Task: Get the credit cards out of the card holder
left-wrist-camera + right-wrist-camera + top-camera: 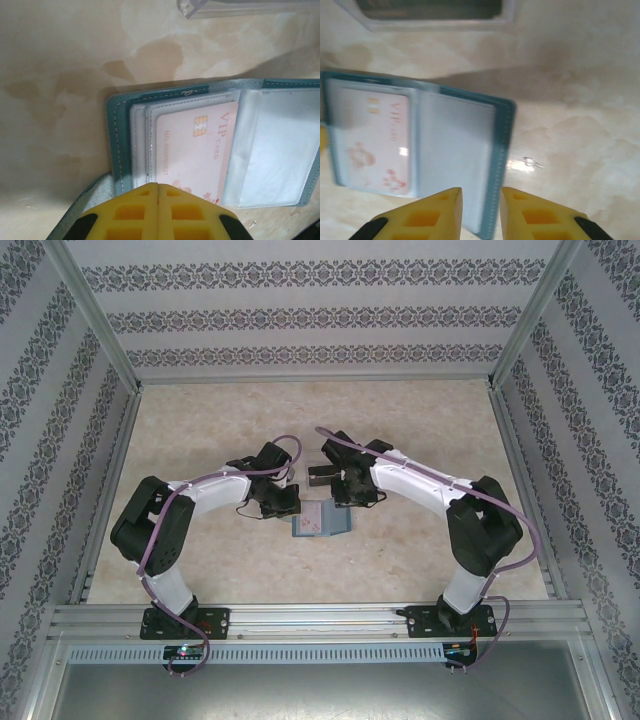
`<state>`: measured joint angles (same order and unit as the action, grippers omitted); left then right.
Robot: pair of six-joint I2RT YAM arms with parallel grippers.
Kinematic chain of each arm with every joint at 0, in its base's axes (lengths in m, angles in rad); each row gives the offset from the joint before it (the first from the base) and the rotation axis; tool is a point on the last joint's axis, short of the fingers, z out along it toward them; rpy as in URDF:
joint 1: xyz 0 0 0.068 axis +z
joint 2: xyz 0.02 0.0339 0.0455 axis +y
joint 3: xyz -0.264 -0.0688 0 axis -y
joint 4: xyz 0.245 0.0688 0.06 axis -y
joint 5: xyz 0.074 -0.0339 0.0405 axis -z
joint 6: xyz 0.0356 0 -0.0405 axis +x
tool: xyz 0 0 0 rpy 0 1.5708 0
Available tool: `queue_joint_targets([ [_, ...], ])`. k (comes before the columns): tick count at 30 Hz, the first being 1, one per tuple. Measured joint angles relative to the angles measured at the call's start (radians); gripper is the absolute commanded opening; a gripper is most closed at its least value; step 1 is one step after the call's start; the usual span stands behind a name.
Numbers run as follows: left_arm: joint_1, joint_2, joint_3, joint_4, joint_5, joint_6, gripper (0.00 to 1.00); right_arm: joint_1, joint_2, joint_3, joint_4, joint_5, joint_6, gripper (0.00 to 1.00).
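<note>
Nearest us, the left pincer (158,192) has its yellow fingers pressed together at the near edge of the card holder (118,145), which lies open on the counter (60,75). The right pincer (480,197) is spread, with the holder's edge below its fingers. A pink credit card (192,150) sits in a clear sleeve. Beyond lies a clear plastic piece (235,7).

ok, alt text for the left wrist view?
An open teal card holder lies on a beige marbled table, a pink VIP card with a gold chip in its left clear sleeve; the right sleeve looks empty. The left gripper, yellow and shut, sits at the holder's near edge. A clear plastic piece crosses the top edge.
</note>
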<state>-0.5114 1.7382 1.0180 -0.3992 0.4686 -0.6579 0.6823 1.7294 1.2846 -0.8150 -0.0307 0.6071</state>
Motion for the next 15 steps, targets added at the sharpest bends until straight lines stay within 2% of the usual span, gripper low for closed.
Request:
queue_joint_targets([
  [8, 0.0, 0.002, 0.004, 0.019, 0.035, -0.004, 0.0, -0.027, -0.005, -0.065, 0.172, -0.201, 0.066, 0.23],
  [15, -0.006, 0.032, 0.01, 0.065, 0.087, -0.023, 0.0, -0.048, 0.065, -0.126, 0.332, -0.35, 0.123, 0.23],
])
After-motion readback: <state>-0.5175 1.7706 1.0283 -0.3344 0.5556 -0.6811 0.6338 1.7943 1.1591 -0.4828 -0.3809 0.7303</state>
